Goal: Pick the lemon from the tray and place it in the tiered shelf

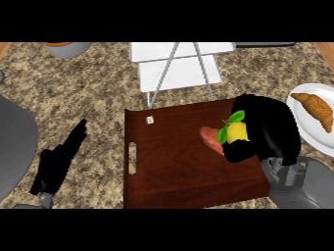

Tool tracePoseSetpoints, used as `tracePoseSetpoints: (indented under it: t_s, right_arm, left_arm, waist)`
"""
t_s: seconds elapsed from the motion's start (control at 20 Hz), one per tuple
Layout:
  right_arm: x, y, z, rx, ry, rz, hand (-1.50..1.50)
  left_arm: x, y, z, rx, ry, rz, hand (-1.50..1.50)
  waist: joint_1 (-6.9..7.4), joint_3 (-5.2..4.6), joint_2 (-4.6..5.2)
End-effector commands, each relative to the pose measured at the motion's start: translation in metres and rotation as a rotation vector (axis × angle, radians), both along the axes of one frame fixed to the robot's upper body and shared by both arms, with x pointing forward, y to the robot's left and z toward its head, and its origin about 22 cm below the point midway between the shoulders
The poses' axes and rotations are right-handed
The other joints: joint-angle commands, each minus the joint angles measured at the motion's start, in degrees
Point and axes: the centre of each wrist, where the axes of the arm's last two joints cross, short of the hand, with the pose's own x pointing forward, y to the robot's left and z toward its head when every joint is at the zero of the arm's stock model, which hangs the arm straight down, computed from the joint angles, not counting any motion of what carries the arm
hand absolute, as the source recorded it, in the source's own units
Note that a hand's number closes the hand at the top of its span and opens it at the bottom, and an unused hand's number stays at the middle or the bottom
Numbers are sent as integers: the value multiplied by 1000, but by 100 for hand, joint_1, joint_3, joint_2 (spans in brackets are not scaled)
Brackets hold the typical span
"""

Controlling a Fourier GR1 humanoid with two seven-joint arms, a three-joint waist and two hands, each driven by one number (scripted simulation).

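table (90,98): speckled | tray (177,166): on it | shelf (177,61): beyond tray, holds no lemon yet | right robot hand (271,127): curled round lemon (236,133) over tray | left robot hand (61,157): flat, idle | placing remains

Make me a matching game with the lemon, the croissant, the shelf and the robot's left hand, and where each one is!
Things:
1. lemon
2. croissant
3. tiered shelf
4. left hand

Places:
A. on the white plate at the right
B. open, left of the brown tray
C. inside the curled right hand, over the tray
D. behind the tray, at the far side of the counter

Pairs: 1-C, 2-A, 3-D, 4-B
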Motion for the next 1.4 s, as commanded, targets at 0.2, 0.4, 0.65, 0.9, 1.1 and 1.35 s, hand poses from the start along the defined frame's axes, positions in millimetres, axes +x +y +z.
tracePoseSetpoints:
  t_s: [0.2, 0.4, 0.65, 0.9, 1.1, 1.35]
  right_arm:
    - [-37, -14, 92, 203, -299, -85, 150]
    - [-1, -20, 130, 216, -344, -100, 150]
    - [38, -17, 160, 177, -357, -150, 150]
    - [96, -11, 149, 183, -381, -199, 150]
    - [128, -23, 153, 178, -359, -171, 150]
    - [164, -15, 143, 126, -291, -127, 150]
  left_arm:
    - [0, -3, -8, -4, 16, -9, 0]
    - [11, -3, -7, -17, 19, -27, 0]
    - [13, -29, -13, -6, -14, -25, 0]
    - [12, -16, -1, -9, -13, -38, 0]
    - [-6, -13, -12, -7, 2, -57, 0]
    - [24, -2, 6, 8, -8, -57, 0]
  waist:
    - [47, -8, 26]
    - [155, -10, 66]
    - [187, -11, 73]
    - [266, -7, 93]
    - [288, -6, 95]
    - [317, -7, 125]
